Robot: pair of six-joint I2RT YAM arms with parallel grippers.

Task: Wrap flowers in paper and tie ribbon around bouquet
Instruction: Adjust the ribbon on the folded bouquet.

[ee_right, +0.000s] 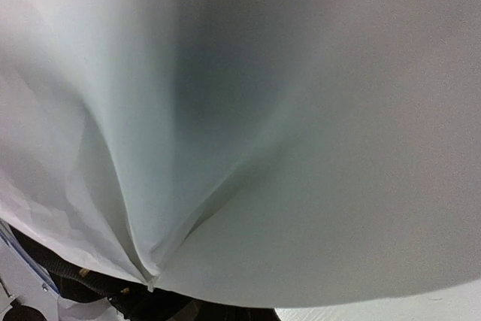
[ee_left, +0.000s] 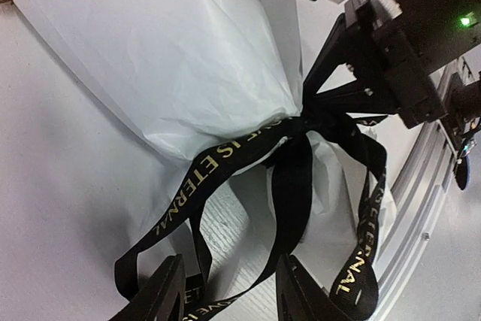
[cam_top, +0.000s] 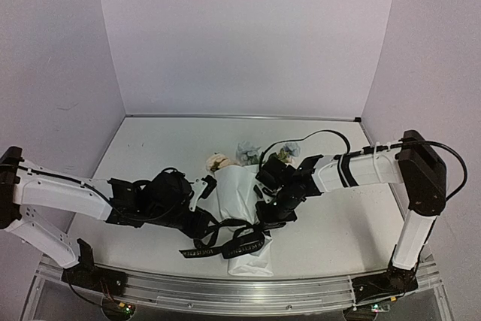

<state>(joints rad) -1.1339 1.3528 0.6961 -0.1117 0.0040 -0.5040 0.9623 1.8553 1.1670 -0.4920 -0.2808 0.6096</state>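
The bouquet lies mid-table: white paper (cam_top: 234,189) rolled round the flowers (cam_top: 246,152), blooms pointing to the far side. A black ribbon (ee_left: 225,152) with gold lettering cinches the paper (ee_left: 188,50) at its narrow waist, loops trailing toward the near edge. My left gripper (ee_left: 229,298) is open just left of the knot (cam_top: 204,223), and loose ribbon strands pass between its fingers (ee_left: 161,295). My right gripper (ee_left: 310,107) is shut, its fingertips pinched on the ribbon at the knot (cam_top: 269,216). Paper (ee_right: 301,110) fills the right wrist view and hides those fingers.
An aluminium rail (cam_top: 225,291) runs along the table's near edge, close to the bouquet's tail and the ribbon loops (ee_left: 361,283). A black cable (cam_top: 316,137) arcs over the right arm. Walls close the table on the far and both side edges.
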